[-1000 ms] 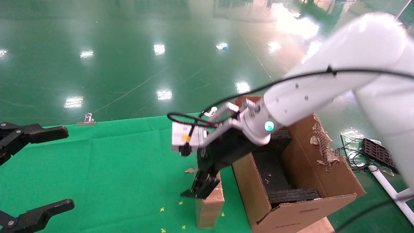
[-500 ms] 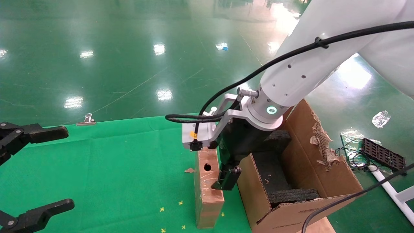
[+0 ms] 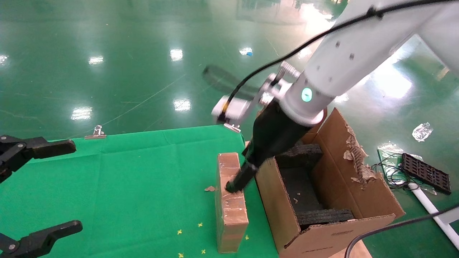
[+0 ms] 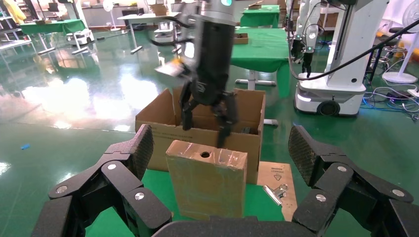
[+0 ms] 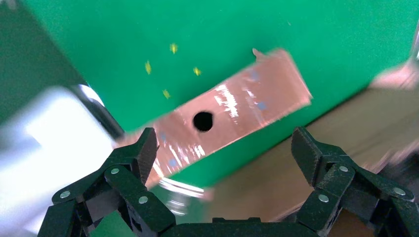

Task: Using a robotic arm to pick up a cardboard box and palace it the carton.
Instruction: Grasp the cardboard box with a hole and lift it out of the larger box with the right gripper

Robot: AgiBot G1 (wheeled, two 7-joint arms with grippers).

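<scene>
The right gripper point(image 3: 233, 184), jaws spread, is poised over the taped, scuffed box point(image 3: 230, 202) beside the corrugated carton point(image 3: 283, 211); the left gripper point(image 3: 21, 193) is parked, jaws spread.

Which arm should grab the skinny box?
The right. Its gripper hangs open just over the box, beside the carton. The left gripper sits far off at the cloth's edge.

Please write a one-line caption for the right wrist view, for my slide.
Open right claw above the slim cardboard box, round hole in its narrow top edge, standing on green cloth beside the carton.
</scene>
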